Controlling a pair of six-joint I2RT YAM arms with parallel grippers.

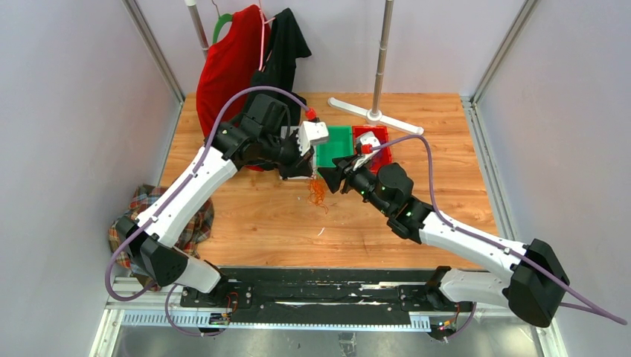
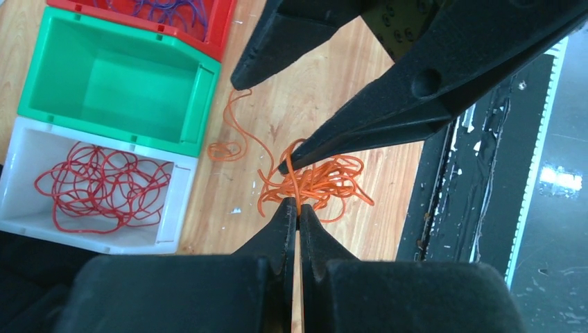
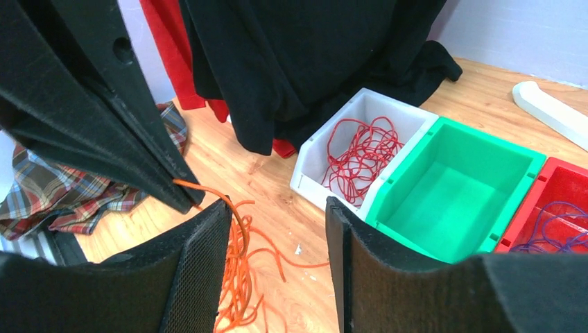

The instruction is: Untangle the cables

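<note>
**Orange cable left to untangle; 2 of 3 binned**

Near side of green bin [image 2: 201,104]: orange cable [image 2: 319,184] hangs bunched above table [image 2: 222,201]. One strand is pinched by left gripper [image 2: 299,207], fingers together. Right gripper [image 2: 262,125] is held w/ fingers apart, one tip at the clump, nothing gripped. Clump axis is judged approx near-far, w/ a loose tail pointed at the bin. Red cable [image 2: 100,184] is seen in white bin [image 2: 182,208] on green bin's left, purple cable [image 2: 173,10] in red bin [image 2: 220,28] on its right. Approx two thirds done.
</note>
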